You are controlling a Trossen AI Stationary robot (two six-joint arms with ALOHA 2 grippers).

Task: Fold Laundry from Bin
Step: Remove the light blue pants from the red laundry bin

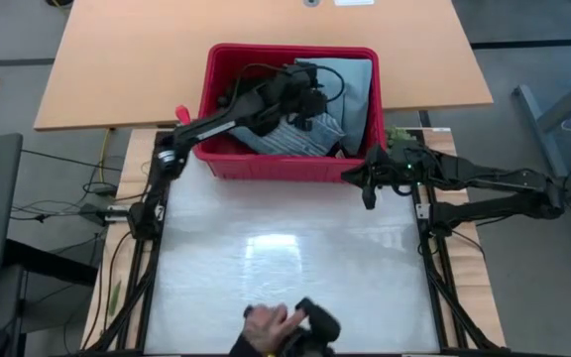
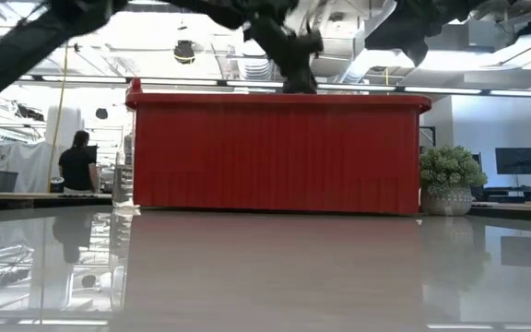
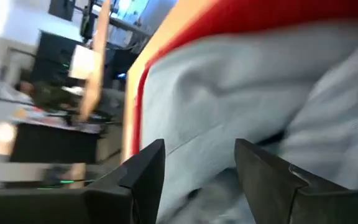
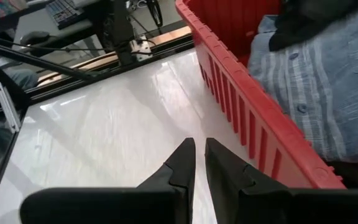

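The red bin [image 1: 287,164] stands at the white table's far edge with laundry inside: a light blue-grey garment [image 1: 353,77], a blue-white striped one [image 1: 295,139] and black ones [image 1: 238,99]. My left gripper [image 3: 197,163] reaches over the bin from the left and is open just above the blue-grey garment [image 3: 241,93]; I see no touch. My right gripper [image 4: 199,158] hovers shut over the table beside the bin's near right corner [image 4: 278,143]. The striped garment [image 4: 316,81] lies against that wall.
A person's hand [image 1: 269,322] with a dark device is at the table's near edge. A small green plant [image 2: 448,177] stands to the right of the bin. A wooden table [image 1: 266,40] lies behind the bin. Bare white tabletop [image 1: 285,248] stretches in front of the bin.
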